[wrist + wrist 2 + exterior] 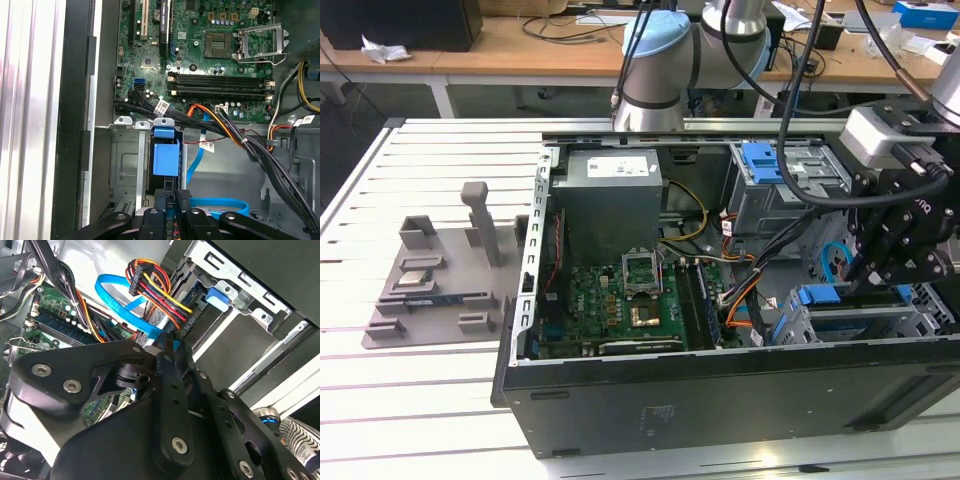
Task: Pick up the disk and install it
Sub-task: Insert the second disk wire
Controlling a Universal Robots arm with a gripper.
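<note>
End effector (170, 197) sat inside the PC case (720, 400) at the drive cage (127, 165), fingers closed near together just behind the blue carrier of the disk (165, 157), which stood on edge in the cage slot, long axis running into it.

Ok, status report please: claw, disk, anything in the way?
Claw at end of disk. Disk sits in drive cage. Blue cable beside claw.

Open computer case (620, 420) on slatted table (420, 330), green motherboard (610, 300), perhaps a grey parts tray (430, 290)
</note>
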